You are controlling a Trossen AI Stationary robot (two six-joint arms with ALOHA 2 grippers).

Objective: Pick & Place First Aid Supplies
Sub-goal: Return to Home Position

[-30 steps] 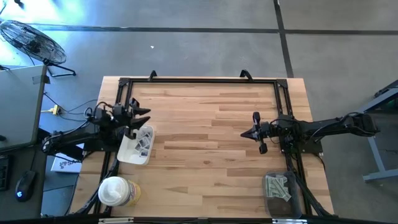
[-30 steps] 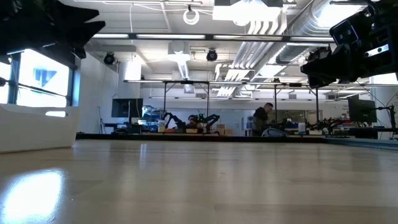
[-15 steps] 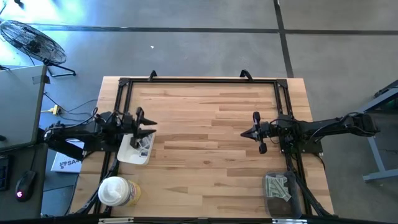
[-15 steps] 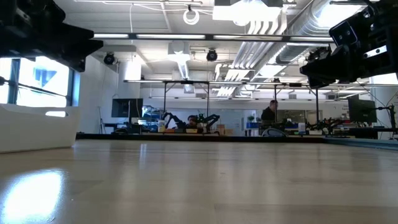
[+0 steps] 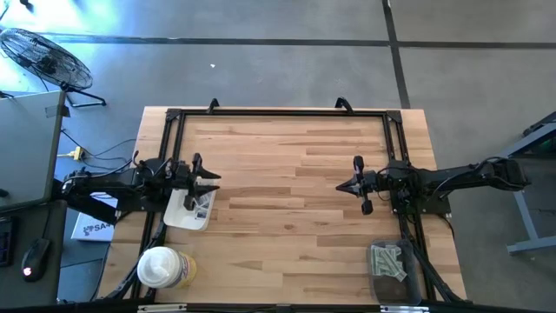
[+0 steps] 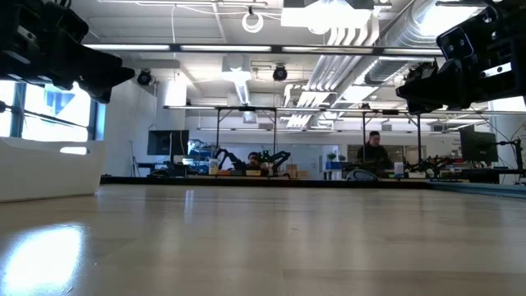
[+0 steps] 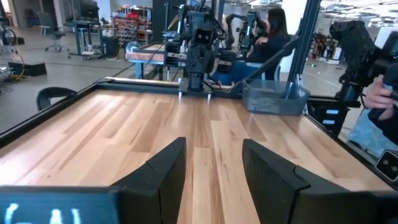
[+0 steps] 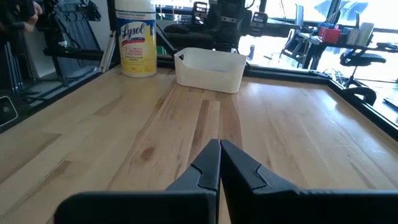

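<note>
Small white packets (image 5: 202, 205) lie in a white tray (image 5: 178, 216) at the table's left edge. Pale grey-green strips (image 5: 388, 260) lie in a clear bin (image 5: 382, 283) at the near right corner. My left gripper (image 5: 211, 182) hovers level over the tray's far end, pointing toward the table's middle. In the left wrist view it (image 7: 214, 180) is open, with nothing between its fingers. My right gripper (image 5: 340, 186) stands over the table's right half, pointing left. It (image 8: 219, 158) is shut and empty.
A round white-lidded Lysol tub (image 5: 161, 268) stands near the front left corner, close to the tray. A black frame (image 5: 278, 111) runs along the table's edges. Bare wood (image 5: 278, 200) lies between the two grippers. A person (image 6: 375, 150) is far off in the room behind.
My left gripper has swung toward the table's near edge and sunk a little, tipping up from a downward slant to level above the tray's far end. Its fingers have stayed apart. My right arm has kept still.
</note>
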